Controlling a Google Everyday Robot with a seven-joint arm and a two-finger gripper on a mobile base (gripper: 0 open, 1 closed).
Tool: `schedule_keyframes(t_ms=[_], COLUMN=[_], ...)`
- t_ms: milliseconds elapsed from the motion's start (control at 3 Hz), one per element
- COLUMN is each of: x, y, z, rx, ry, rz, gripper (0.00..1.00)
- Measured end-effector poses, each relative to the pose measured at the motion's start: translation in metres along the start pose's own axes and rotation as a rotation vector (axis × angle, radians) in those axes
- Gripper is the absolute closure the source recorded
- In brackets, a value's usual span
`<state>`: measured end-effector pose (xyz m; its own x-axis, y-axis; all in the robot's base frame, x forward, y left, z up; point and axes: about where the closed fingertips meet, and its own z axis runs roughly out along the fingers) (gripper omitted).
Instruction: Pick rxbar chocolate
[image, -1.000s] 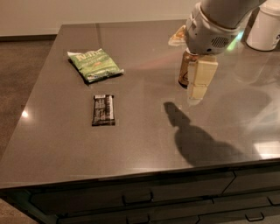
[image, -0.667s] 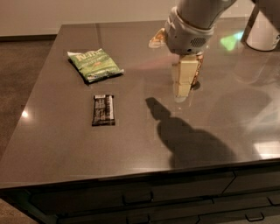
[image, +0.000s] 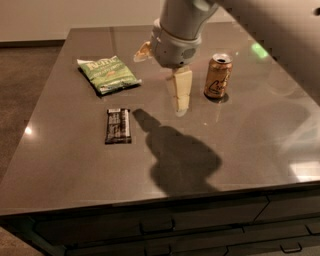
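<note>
The hand hangs between white-lettered rxbar chocolate and gold can.

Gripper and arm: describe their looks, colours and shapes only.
The arm is a smooth, light grey, rounded casing with a small dark round spot near its lower end. The gripper, over the table between the black bar and the gold can, is pale cream, flat-sided and narrows downward. No cables or lettering show.
</note>
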<state>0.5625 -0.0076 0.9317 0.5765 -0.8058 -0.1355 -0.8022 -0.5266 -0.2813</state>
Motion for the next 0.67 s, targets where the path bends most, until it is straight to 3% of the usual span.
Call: schedule_keyframes(t_ms=[667], x=[-0.052], y=[-0.008], z=[0.043], rx=[-0.087], ry=[0.023], rz=[-0.269], gripper=[0.0])
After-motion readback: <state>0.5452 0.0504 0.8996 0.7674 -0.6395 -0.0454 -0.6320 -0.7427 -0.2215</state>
